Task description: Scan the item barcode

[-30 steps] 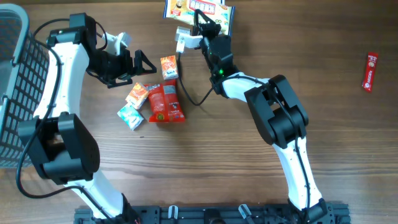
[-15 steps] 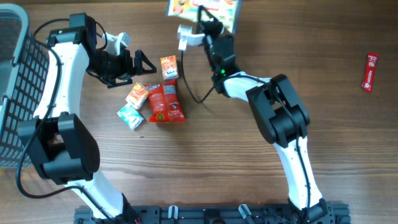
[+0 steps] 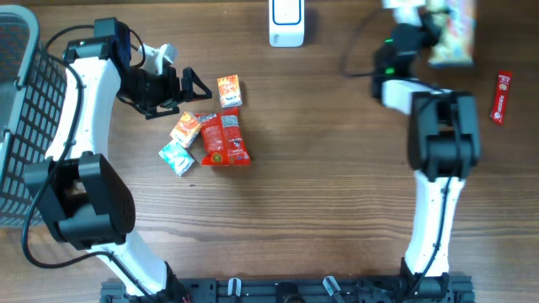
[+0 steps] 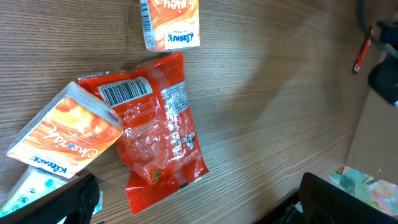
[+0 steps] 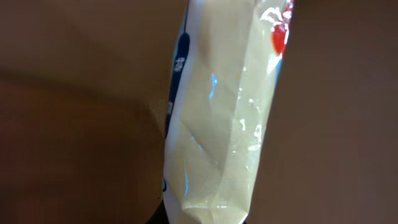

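Note:
My right gripper (image 3: 428, 27) is shut on a pale, colourfully printed snack packet (image 3: 451, 34), held up at the table's far right edge. In the right wrist view the packet (image 5: 217, 124) shows edge-on, filling the middle, with no barcode visible on it. A white barcode scanner (image 3: 287, 20) stands at the far middle edge, well left of the packet. My left gripper (image 3: 190, 87) hangs open above the table beside a pile of items. Its dark fingers (image 4: 62, 202) stand wide apart with only wood and a red packet's corner between them.
The pile holds a red packet (image 4: 158, 124) with its barcode up, two orange cartons (image 3: 229, 91) (image 3: 186, 128) and a teal-and-white carton (image 3: 176, 157). A red bar (image 3: 502, 97) lies at the right. A grey wire basket (image 3: 17, 109) stands at the left edge.
My right arm has swung from the far middle of the table to the far right with the packet, uncovering the white scanner. The left arm and the pile have not moved.

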Robot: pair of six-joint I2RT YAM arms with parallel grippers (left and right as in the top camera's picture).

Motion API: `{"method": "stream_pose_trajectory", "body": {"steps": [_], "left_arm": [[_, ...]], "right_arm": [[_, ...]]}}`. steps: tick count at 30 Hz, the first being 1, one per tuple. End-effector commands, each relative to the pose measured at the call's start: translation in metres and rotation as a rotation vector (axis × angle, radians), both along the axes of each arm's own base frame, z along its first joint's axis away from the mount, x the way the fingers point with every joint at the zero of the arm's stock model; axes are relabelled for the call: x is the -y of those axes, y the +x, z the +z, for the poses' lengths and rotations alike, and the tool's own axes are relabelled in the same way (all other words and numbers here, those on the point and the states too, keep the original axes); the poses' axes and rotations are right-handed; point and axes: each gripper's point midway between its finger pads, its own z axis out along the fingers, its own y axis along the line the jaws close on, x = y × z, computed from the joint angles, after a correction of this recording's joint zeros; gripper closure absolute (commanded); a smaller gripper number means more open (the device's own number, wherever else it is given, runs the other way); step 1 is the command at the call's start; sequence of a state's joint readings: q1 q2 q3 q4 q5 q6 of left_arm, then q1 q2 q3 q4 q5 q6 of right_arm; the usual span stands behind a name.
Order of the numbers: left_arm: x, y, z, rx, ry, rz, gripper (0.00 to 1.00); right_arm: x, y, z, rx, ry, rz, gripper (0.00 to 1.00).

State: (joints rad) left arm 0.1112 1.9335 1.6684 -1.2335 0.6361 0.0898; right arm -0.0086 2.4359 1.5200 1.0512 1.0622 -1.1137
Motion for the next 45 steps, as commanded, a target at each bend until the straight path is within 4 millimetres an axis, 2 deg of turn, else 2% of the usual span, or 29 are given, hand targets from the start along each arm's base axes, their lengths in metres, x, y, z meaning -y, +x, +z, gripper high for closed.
{"method": "stream_pose_trajectory", "body": {"steps": [1,6,11,12,15,18,19,21,28,34,37,40,45], "left_arm": [[0.001,0.001,0.005,0.020,0.002,-0.008,0.00],[0.001,0.001,0.005,0.020,0.002,-0.009,0.00],[0.001,0.001,0.005,0.020,0.002,-0.009,0.00],[0.001,0.001,0.005,0.020,0.002,-0.008,0.00],[0.001,0.001,0.005,0.020,0.002,-0.008,0.00],[0.001,0.001,0.005,0.020,0.002,-0.009,0.00],[0.001,0.001,0.005,0.020,0.002,-0.009,0.00],[0.001,0.001,0.005,0.020,0.002,-0.008,0.00],[0.001,0.001,0.005,0.020,0.002,-0.009,0.00],[0.001,0.001,0.005,0.020,0.002,-0.008,0.00],[0.001,0.001,0.005,0.020,0.002,-0.009,0.00],[0.001,0.001,0.005,0.020,0.002,-0.009,0.00],[0.001,0.001,0.005,0.020,0.002,-0.009,0.00]], "right_arm": [[0.045,-0.042,0.001,0.073,0.062,-0.268,0.96],[0.091,-0.068,-0.014,-0.042,0.059,-0.402,0.96],[0.106,-0.078,-0.017,-0.044,0.063,-0.446,0.93],[0.107,-0.079,-0.017,-0.021,0.069,-0.453,0.88],[0.110,-0.084,-0.019,0.001,0.080,-0.474,0.59],[0.111,-0.084,-0.028,-0.039,0.087,-0.471,0.19],[0.111,-0.083,-0.029,-0.045,0.088,-0.468,0.12],[0.111,-0.083,-0.030,-0.055,0.087,-0.465,0.06],[0.111,-0.082,-0.024,-0.039,0.086,-0.461,0.00],[0.113,-0.085,0.006,-0.003,0.081,-0.464,0.00],[0.126,-0.094,0.015,-0.031,0.080,-0.493,0.01],[0.144,-0.108,0.009,-0.080,0.092,-0.539,0.00],[0.166,-0.127,-0.016,-0.123,0.141,-0.578,0.01]]}}
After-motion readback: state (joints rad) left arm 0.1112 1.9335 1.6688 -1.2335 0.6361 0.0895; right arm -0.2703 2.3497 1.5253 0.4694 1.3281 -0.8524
